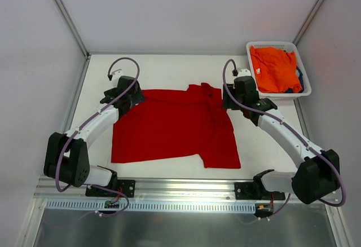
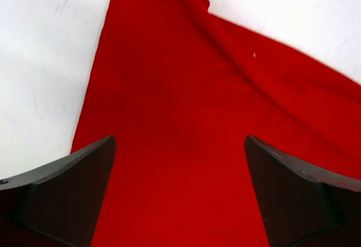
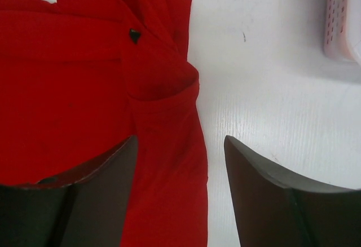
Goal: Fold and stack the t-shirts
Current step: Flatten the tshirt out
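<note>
One t-shirt [image 1: 175, 126] lies spread flat in the middle of the table [image 1: 169, 69], between the two arms. The left gripper [image 2: 179, 142] sits over its far left corner, and the right gripper [image 3: 180, 140] straddles its far right edge, just beside the collar. In the table's far right corner stands a basket [image 1: 271, 45]. A second t-shirt [image 1: 273, 66] lies bunched in it, on top of a third t-shirt [image 1: 299, 80] that shows at the basket's right side.

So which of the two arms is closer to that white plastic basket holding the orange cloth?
Right. The right gripper sits at the edge of the red t-shirt nearest the white plastic basket; the left gripper is at the shirt's opposite side.
</note>
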